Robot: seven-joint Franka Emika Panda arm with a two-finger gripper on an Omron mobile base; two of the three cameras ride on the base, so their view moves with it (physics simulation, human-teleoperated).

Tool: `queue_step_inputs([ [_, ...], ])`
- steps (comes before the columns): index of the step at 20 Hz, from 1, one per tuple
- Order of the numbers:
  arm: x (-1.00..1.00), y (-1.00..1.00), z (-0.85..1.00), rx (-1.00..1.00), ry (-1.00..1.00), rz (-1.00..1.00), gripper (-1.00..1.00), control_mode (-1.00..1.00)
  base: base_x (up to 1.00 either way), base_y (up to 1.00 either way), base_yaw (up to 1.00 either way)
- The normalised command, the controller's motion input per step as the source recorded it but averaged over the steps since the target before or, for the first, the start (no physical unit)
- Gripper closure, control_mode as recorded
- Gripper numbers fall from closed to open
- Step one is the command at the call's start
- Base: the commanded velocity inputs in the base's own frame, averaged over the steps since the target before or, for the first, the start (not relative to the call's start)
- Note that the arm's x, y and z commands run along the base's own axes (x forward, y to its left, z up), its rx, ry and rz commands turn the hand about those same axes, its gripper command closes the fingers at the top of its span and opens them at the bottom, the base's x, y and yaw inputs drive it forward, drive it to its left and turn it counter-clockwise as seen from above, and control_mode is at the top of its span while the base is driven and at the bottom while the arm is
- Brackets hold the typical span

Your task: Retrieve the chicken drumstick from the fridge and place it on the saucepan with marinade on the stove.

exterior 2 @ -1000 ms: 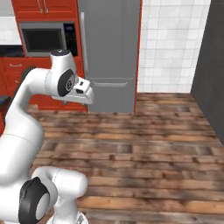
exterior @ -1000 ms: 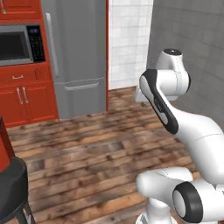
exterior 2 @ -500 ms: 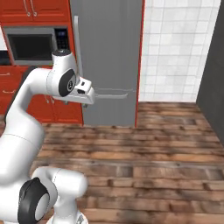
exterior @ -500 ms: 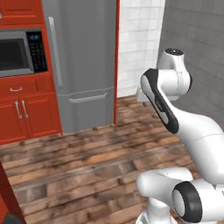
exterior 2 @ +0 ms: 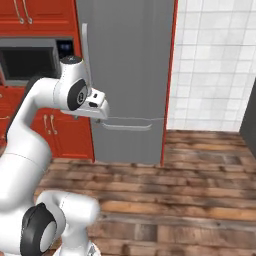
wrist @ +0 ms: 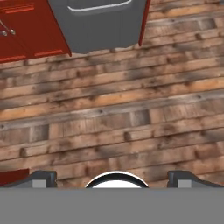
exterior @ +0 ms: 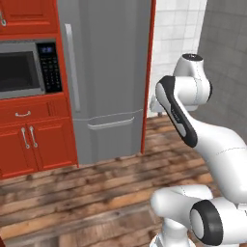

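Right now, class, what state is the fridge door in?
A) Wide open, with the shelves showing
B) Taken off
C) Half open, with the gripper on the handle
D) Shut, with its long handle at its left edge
D: the fridge shows a flat, closed grey front, and its long handle runs down its left edge.

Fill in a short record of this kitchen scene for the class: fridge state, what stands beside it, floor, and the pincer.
fridge: grey, door shut, long handle on its left edge
beside fridge: microwave set in red cabinets
floor: wooden planks
pincer: open, empty, facing the floor
drumstick: hidden
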Motion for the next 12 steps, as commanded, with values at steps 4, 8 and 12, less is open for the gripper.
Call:
queue_step_inputs([
  [4, 0.0, 0.0, 0.0, 0.0, 0.0, 0.0, -1.0, 1.0, 1.0, 0.36, 0.1],
  [8, 0.0, 0.0, 0.0, 0.0, 0.0, 0.0, -1.0, 1.0, 1.0, 0.34, 0.09],
  [12, 0.0, 0.0, 0.0, 0.0, 0.0, 0.0, -1.0, 1.0, 1.0, 0.21, 0.05],
])
